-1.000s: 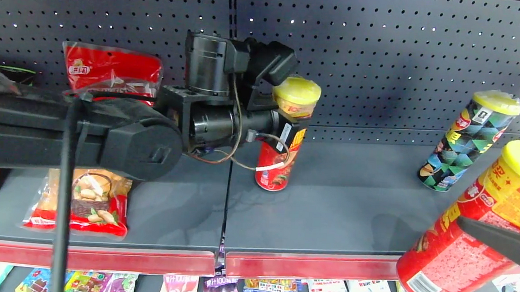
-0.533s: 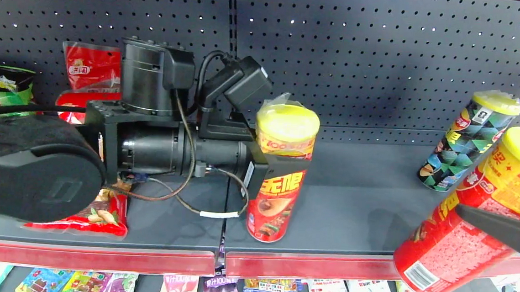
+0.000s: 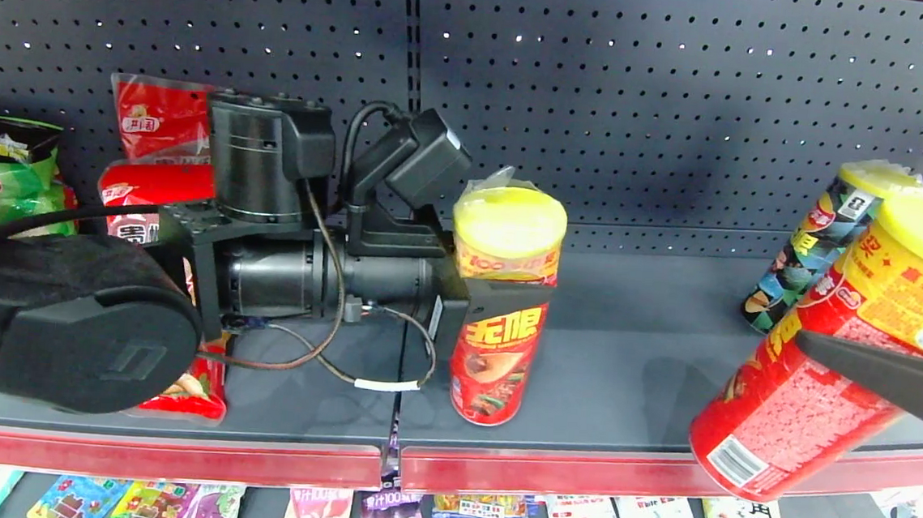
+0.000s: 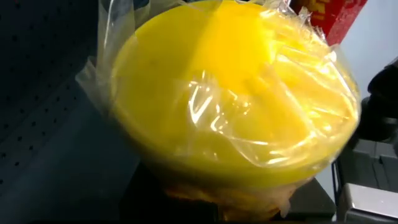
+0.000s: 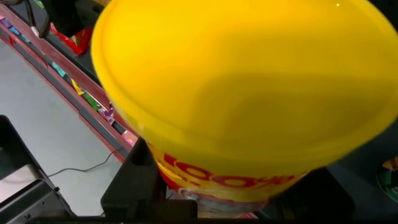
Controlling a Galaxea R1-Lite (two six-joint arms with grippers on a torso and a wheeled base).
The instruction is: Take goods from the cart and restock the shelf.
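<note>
- Nearest, the right gripper [image 3: 832, 360] has its fingers clamped on a tilted red can [image 3: 791, 420], hanging over the front lip of the shelf [image 3: 624, 368] at the right.
- Further in, the left gripper [image 3: 503, 307] grasps a 2nd red can [image 3: 494, 375], upright, apparently resting on the shelf.
- The step is placement: release the left can, then right the tilted 1 clear of the patterned can [image 3: 803, 258] behind.

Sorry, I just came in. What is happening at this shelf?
The robot is restocking a shelf with chip cans. Its left gripper is shut on a red can, held upright near the shelf's front edge. Its right gripper holds a second red can, tilted, by the front edge further right. A patterned can is at the back right.
</note>
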